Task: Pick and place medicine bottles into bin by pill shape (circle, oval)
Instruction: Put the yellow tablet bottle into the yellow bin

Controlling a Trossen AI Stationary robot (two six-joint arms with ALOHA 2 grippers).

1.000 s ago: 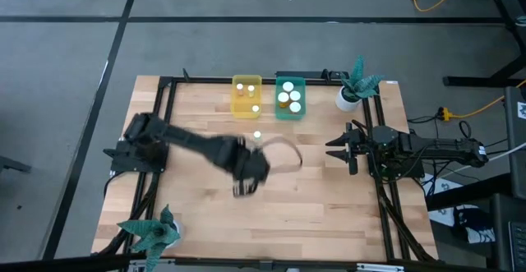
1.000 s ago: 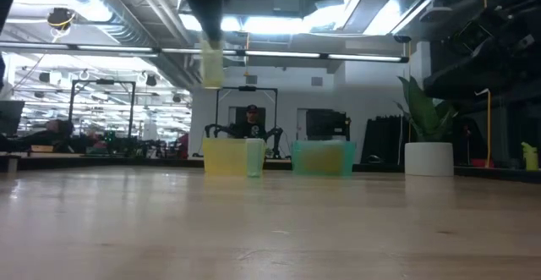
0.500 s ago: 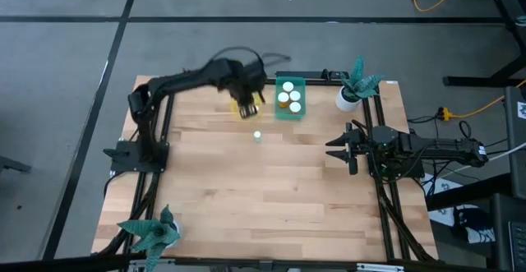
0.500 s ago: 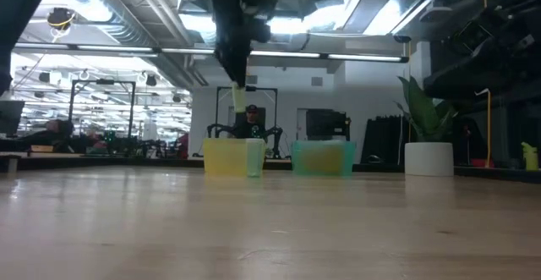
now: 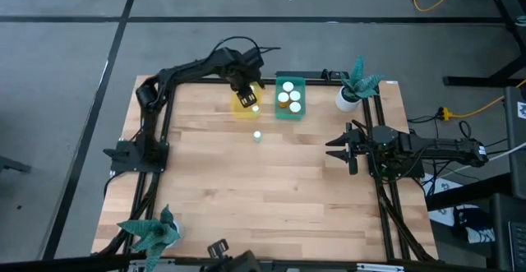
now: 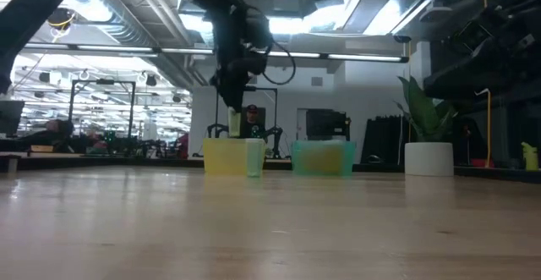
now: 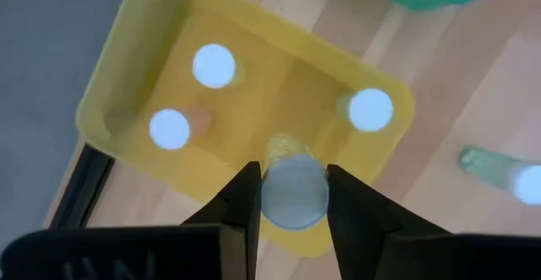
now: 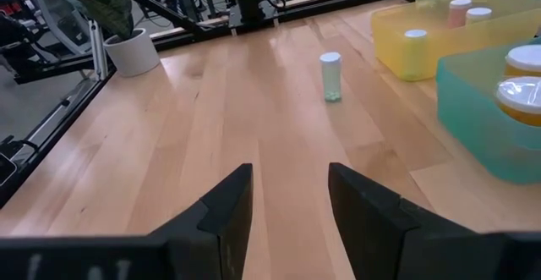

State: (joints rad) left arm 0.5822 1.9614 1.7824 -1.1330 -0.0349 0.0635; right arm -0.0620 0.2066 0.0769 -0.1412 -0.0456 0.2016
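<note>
My left gripper [image 5: 246, 98] hangs over the yellow bin [image 5: 243, 111] at the table's far side, shut on a narrow white-capped bottle [image 7: 293, 191]. In the low view the bottle [image 6: 235, 123] hangs just above the bin's rim [image 6: 226, 142]. Three bottles stand in the yellow bin [image 7: 213, 65]. The teal bin [image 5: 289, 108] beside it holds four wider bottles. One narrow bottle [image 5: 257, 136] stands upright on the table in front of the bins. My right gripper [image 5: 333, 151] waits open and empty at the table's right side. My left gripper pinches the bottle's capped upper end [image 7: 269, 194] between its two fingers, one on each side. The fingers come from above and point down. The bottle hangs upright below them, clear of the yellow bin and over its near part.
A white plant pot [image 5: 347, 99] stands at the far right corner, and another plant [image 5: 152, 232] at the near left corner. Bare wood lies across the middle and near part of the table [image 5: 263, 190]. The lone bottle also shows in the right wrist view [image 8: 330, 75].
My left gripper has carried the bottle from the table's middle toward the far edge, to a place over the yellow bin. It has then gone down toward the bin. It has stayed shut on the bottle, which has stayed upright.
</note>
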